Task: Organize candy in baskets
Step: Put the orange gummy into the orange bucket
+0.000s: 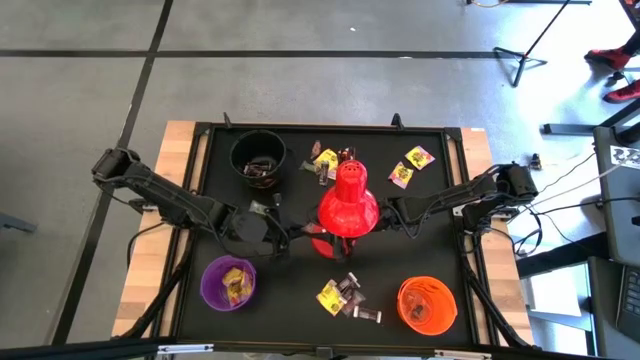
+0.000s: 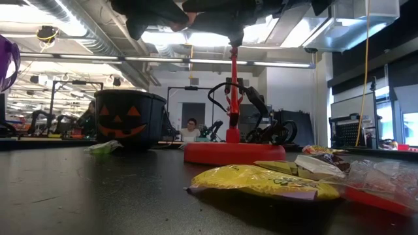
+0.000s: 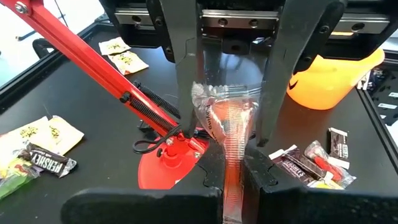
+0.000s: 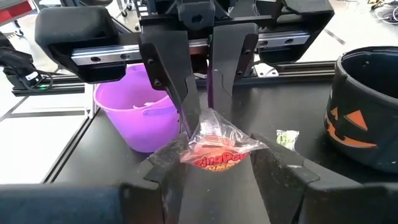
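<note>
Both grippers meet mid-table under the red lamp, so the lamp head hides most of the handoff zone from above. Left gripper: fingers pinched shut on a clear-wrapped red candy. Right gripper: fingers part open, around the same wrapper from the other side; whether they actually grip it I can't tell. Wrapper print is only partly readable. Low view: arms are cut off at the top edge, only dark undersides show, and the near yellow candy blocks what lies behind it. Black bucket at the far side holds a few dark pieces; purple bucket near left has yellow ones; orange bucket near right, contents hard to make out. Loose candy: a cluster by the lamp's far side, two yellow packs far right, a pile near front. Table is a black mat on a wood top. Grey taped floor around it; lab benches, other arms and a seated person show behind.
</note>
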